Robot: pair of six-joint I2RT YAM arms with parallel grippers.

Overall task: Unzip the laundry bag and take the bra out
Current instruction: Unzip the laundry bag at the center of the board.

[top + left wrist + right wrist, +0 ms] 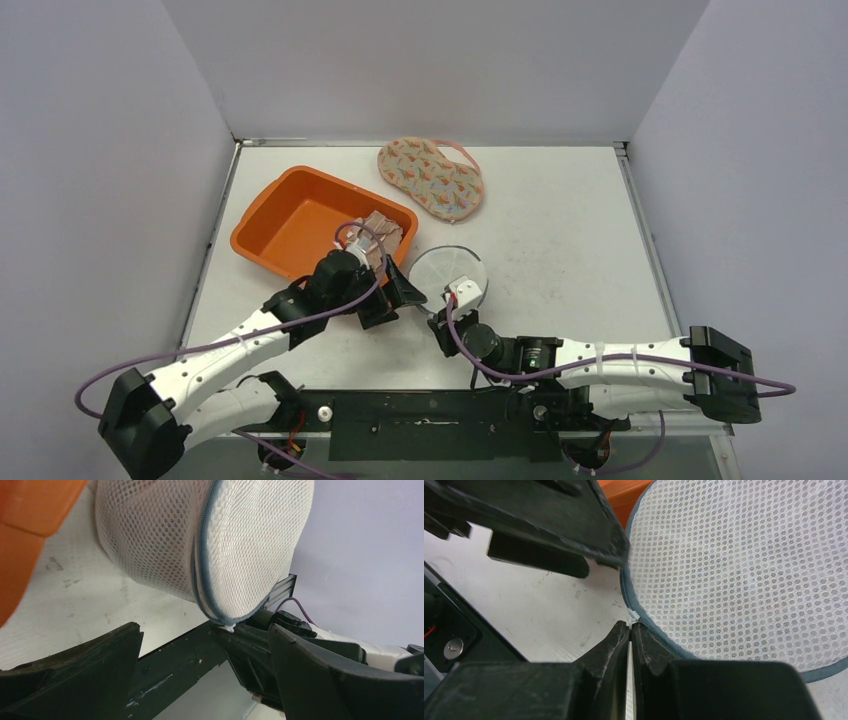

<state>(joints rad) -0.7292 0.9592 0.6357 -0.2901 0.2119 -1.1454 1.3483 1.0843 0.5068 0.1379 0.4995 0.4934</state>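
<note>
The laundry bag (450,272) is a round white mesh pouch with a grey-blue zipper, lying on the table between the two arms. The left wrist view shows its zipper (201,555) closed along the rim. My right gripper (630,626) is shut on the small white zipper pull (634,616) at the bag's near edge. My left gripper (395,300) stands open just left of the bag, touching nothing, its fingers (90,670) wide apart. The bra is hidden; nothing shows through the mesh (744,565).
An orange bin (300,222) sits left of the bag with a folded pinkish cloth (382,232) in its near corner. A pink patterned padded garment (432,177) lies on the table at the back. Grey walls close in the table on three sides.
</note>
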